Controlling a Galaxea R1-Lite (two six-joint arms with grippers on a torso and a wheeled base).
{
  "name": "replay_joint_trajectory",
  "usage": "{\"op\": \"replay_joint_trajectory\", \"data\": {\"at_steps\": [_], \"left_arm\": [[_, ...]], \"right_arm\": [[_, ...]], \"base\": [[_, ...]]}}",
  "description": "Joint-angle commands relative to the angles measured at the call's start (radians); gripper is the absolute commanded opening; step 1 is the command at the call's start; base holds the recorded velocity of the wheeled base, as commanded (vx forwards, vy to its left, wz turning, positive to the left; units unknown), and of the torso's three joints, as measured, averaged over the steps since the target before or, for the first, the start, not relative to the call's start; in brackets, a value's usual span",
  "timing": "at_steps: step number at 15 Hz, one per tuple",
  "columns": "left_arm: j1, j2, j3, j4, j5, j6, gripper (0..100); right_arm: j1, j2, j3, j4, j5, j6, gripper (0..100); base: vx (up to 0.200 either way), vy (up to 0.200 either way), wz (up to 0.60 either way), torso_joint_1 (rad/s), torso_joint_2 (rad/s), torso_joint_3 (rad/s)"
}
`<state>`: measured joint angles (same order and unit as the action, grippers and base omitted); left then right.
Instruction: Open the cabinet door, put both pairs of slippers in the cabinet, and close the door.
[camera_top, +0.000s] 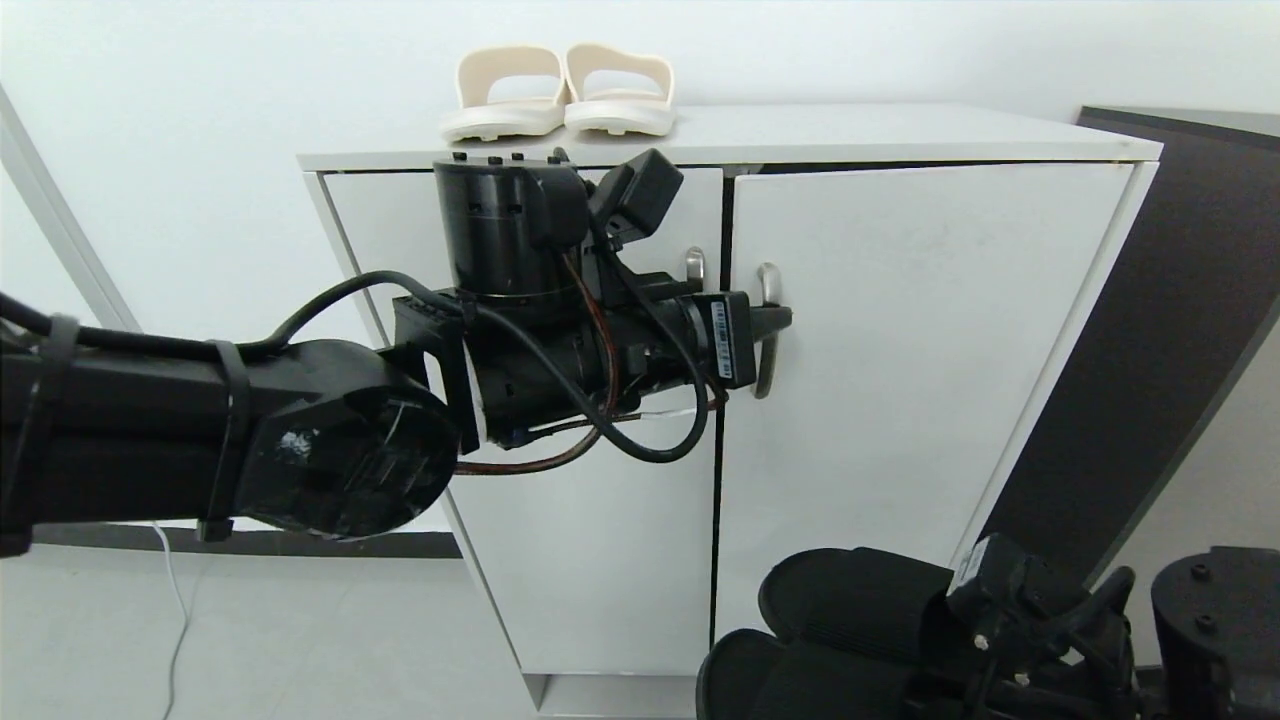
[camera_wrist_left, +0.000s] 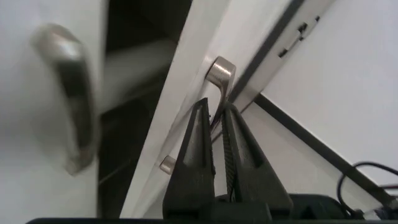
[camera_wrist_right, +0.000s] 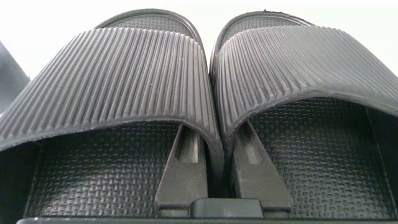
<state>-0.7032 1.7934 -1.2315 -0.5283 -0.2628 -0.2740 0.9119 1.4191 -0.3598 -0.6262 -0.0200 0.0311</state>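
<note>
The left gripper (camera_wrist_left: 214, 112) has its two fingers (camera_wrist_left: 198, 146) nearly together, pinching the bar handle (camera_wrist_left: 219, 70) of the right door (camera_top: 900, 380) of the cabinet (camera_top: 900, 130). That door seems cracked open, though the gap is hard to judge. The right gripper (camera_wrist_right: 216, 130) clamps the touching inner walls of one pair of black slippers (camera_wrist_right: 143, 74), one finger inside each, low before the cabinet. A second pair, the cream slippers (camera_top: 560, 95), sits on its top. The left door (camera_top: 590, 540) carries the second handle (camera_top: 694, 266), partly hidden by the left arm.
</note>
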Motion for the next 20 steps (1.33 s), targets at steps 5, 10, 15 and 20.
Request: {"op": "replay_joint_trajectory", "data": {"at_steps": [5,10,15,20], "left_arm": [[-0.064,-0.155,0.132,-0.006,-0.016,0.003,0],[-0.094,-0.267,0.267,-0.045,-0.016,0.003,0],[0.010,-0.207,0.250,-0.061,-0.038,-0.004,0],[0.051,-0.046,0.161,-0.153,-0.118,-0.005,0]], "right_arm": [[0.015,-0.103,0.085,-0.001,0.158,-0.080,0],[0.015,-0.100,0.084,-0.003,0.155,-0.080,0],[0.015,-0.095,0.084,-0.003,0.150,-0.082,0],[0.016,-0.092,0.087,0.002,0.152,-0.082,0]], "base": [[0.000,0.000,0.00,0.000,0.00,0.000],[0.000,0.000,0.00,0.000,0.00,0.000],[0.000,0.000,0.00,0.000,0.00,0.000],[0.000,0.000,0.00,0.000,0.00,0.000]]}}
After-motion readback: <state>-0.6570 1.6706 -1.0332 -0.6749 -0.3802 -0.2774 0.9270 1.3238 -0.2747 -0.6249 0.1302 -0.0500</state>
